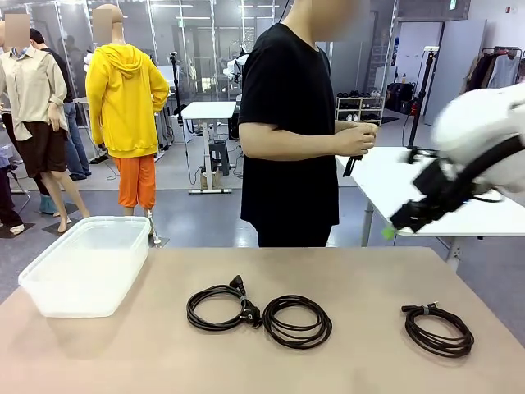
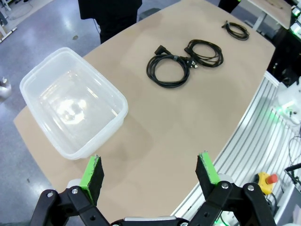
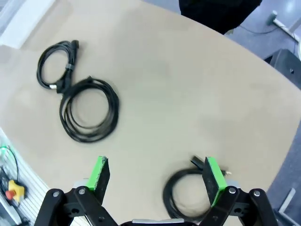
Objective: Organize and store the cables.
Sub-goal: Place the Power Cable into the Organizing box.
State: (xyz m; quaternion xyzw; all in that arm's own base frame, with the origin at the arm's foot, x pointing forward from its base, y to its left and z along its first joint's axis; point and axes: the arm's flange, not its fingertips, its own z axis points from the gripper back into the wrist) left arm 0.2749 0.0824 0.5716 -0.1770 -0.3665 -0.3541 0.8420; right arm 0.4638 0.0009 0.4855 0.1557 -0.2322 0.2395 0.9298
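Poised over the rightmost black coiled cable (image 3: 169, 195), right gripper (image 3: 155, 165) fingers spread wide; left gripper (image 2: 149, 162) fingers likewise released above tan counter (image 2: 155, 122).

Nothing written can be read: no text, label, brand or number. A small green sign (image 1: 452, 4), high at about one o'clock in the front view, is too small to make out.
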